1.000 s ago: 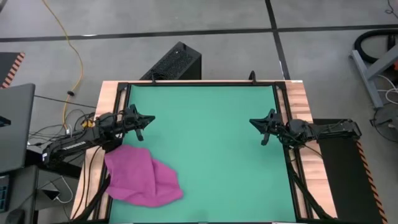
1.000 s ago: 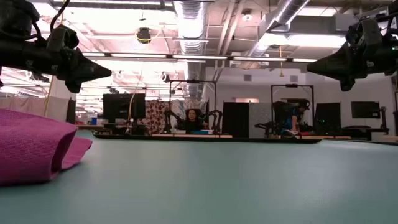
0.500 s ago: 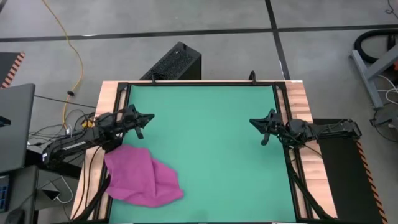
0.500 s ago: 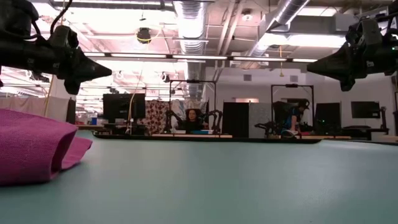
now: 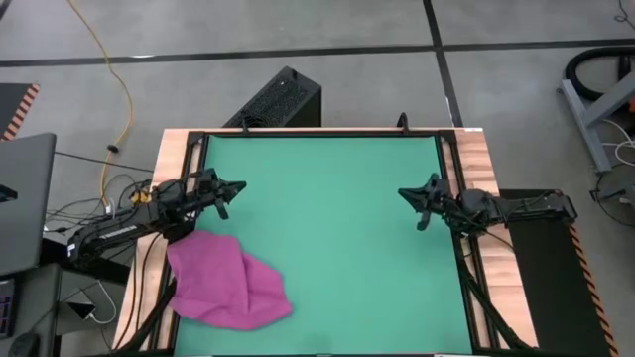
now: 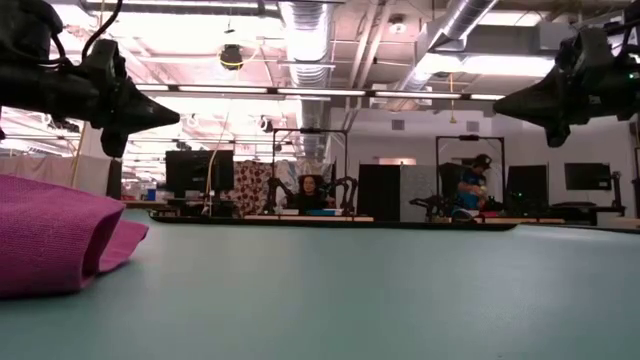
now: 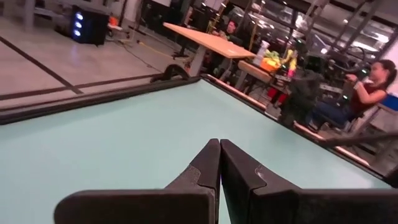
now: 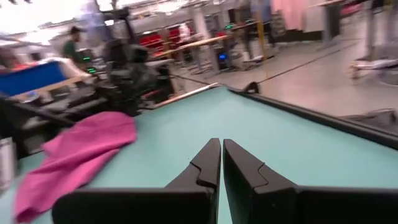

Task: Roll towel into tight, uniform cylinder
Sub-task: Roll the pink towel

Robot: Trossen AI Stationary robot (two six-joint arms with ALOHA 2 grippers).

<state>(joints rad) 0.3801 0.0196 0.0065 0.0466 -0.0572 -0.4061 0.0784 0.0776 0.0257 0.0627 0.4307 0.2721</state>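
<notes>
High view showed almost nothing altered over the last second: the towel [image 5: 227, 290] lay in the same crumpled, loosely folded heap at about seven o'clock on the green mat [image 5: 337, 238], spilling a little over the mat's left border onto the wooden table edge [image 5: 147, 288], and both arms sat where they had been. The left gripper [image 5: 236, 187] hung at roughly nine o'clock, near the towel but above and beyond it, not touching; the right gripper [image 5: 405, 194] hung at three o'clock, well apart from the cloth. The one small shift was in the low view, where the left gripper [image 6: 172, 113] had turned slightly about its own axis against the half-second-old picture, while the right gripper [image 6: 500, 104] kept its pose (a person seated in the room behind had also moved, which bears on nothing). The left wrist view showed that arm's own two dark fingers [image 7: 208, 163] pressed together at the tips, with no cloth between them; the right arm's fingers [image 8: 210, 160] were slightly apart with nothing between them, with the towel [image 8: 74, 152] visible across the mat. In my judgement the rolling had not begun: the cloth was neither spread flat nor gripped, and the slight turn of the left gripper may have been the start of a reach toward it. The towel would likely need flattening first, since a roll begun from a bunched heap would come out uneven.
</notes>
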